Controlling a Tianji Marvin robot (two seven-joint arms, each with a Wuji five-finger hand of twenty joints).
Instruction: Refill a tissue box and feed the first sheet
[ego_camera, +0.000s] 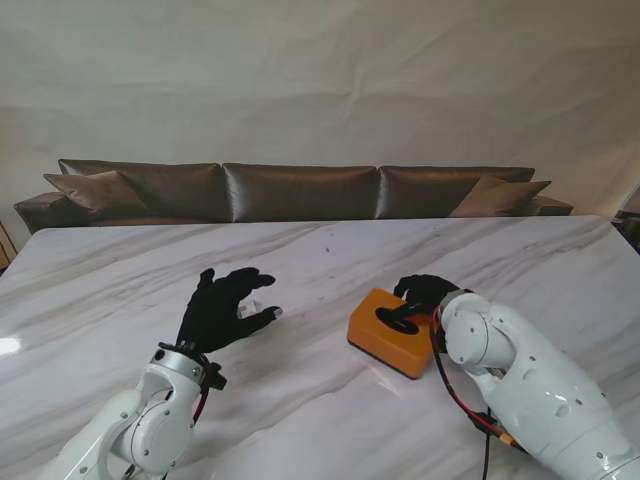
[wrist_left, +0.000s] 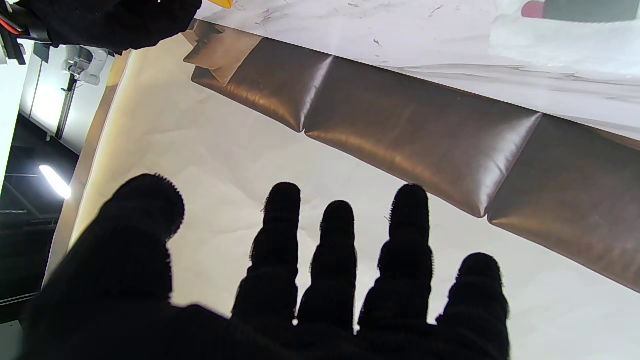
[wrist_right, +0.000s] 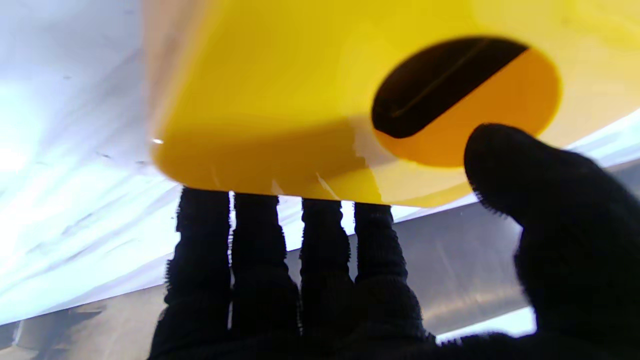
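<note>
The orange tissue box (ego_camera: 392, 332) lies on the marble table (ego_camera: 120, 270) with no sheet visible in its slot, apparently unfed; the right hand (ego_camera: 422, 293) grips its far edge, the left hand (ego_camera: 222, 308) hovers empty, fingers spread.

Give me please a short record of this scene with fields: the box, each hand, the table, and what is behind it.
box: orange tissue box, lying on the table, its dark opening facing up, no sheet visible in it
right hand: right hand at the box, four fingers along one side, thumb near the opening; a firm grip cannot be confirmed
left hand: left hand open, fingers spread, above the table, apart from the box, holding nothing
table: white marble table
background: brown leather sofa beyond the table's far edge
</note>
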